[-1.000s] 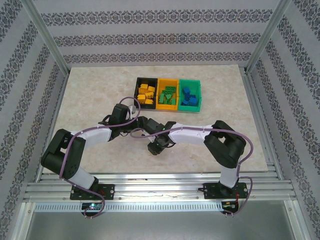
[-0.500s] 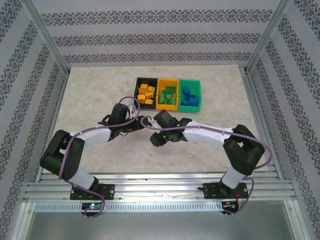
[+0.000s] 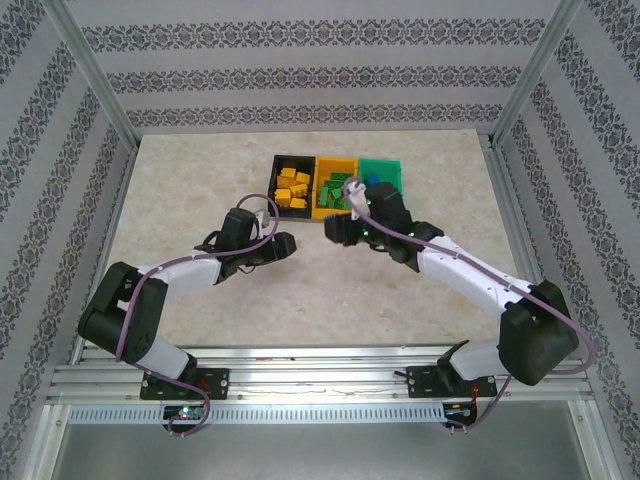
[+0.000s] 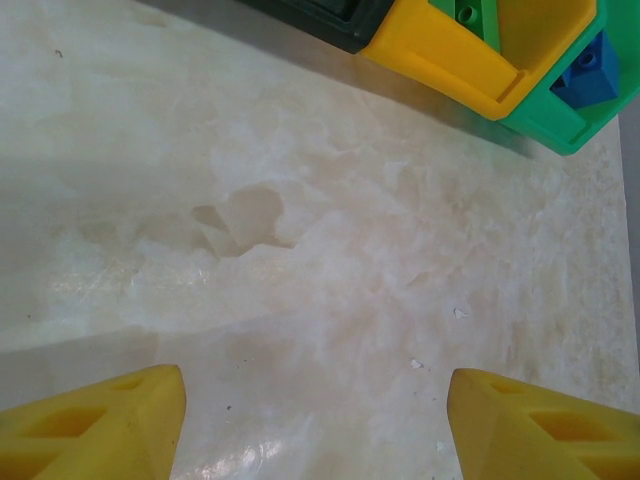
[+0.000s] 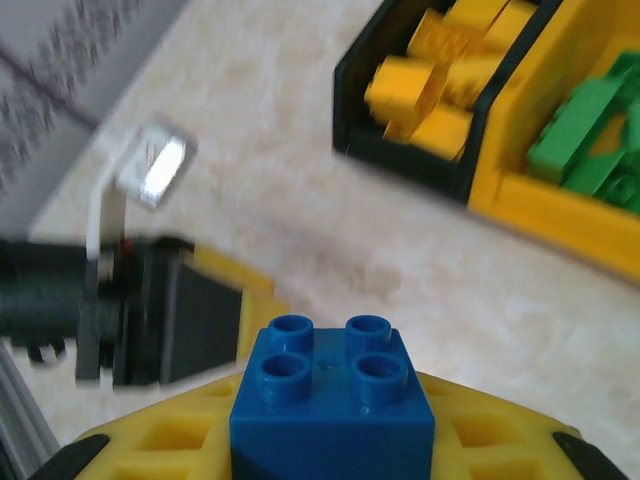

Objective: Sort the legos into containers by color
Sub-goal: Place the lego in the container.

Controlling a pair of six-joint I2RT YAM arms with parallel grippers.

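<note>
A blue brick [image 5: 333,400] is clamped, studs up, between the yellow fingers [image 5: 150,440] of the right gripper [image 3: 338,229], which is held above the table [image 3: 190,190] just on the near side of the containers [image 3: 337,160]. The brick is judged light, rigid and smooth-walled, so it is best pinched across two flat opposite sides, as here; a slack grip could let it slip. The left gripper [image 3: 282,246] is held apart and empty, low over bare table. Yellow bricks [image 3: 292,187] are seen in the black bin [image 3: 274,175] and green bricks [image 3: 335,195] in the yellow-orange bin [image 3: 322,163]. Blue ones [image 4: 590,70] appear to lie in the green bin [image 3: 385,163], which is partly hidden by the arm. The table is pale, marbled and glossy, enclosed by an aluminium frame [image 3: 90,80] and patterned wallpaper [image 3: 300,40].
</note>
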